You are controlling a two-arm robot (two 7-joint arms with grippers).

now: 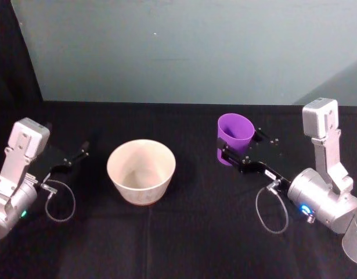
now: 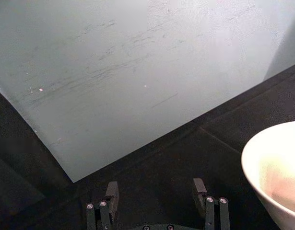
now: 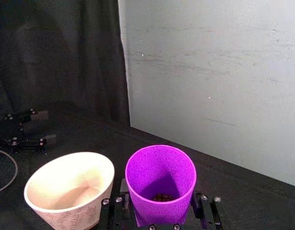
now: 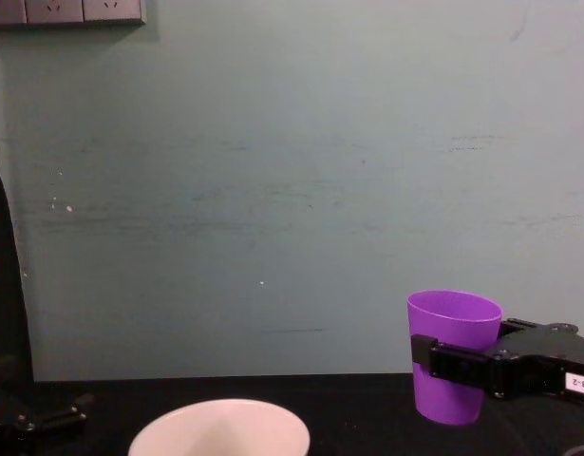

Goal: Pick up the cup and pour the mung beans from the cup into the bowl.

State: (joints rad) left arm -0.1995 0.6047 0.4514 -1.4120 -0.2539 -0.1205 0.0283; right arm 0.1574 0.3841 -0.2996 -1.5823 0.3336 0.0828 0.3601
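The cup (image 1: pixel 236 131) is bright purple and plain, with dark brown beans (image 3: pixel 160 197) at its bottom. The bowl (image 1: pixel 141 170) is pale pinkish-white, a shade browner at its foot. The table (image 1: pixel 184 244) is black. The wall (image 1: pixel 184 46) behind is pale grey-green with faint darker scuffs. The right gripper (image 1: pixel 239 146) and left gripper (image 1: pixel 84 150) are black; the right carries a small white label (image 4: pixel 578 383).

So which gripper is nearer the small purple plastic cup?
Right. The right gripper clasps the small purple plastic cup on both sides; the left gripper sits open to the left of the wide pale bowl.
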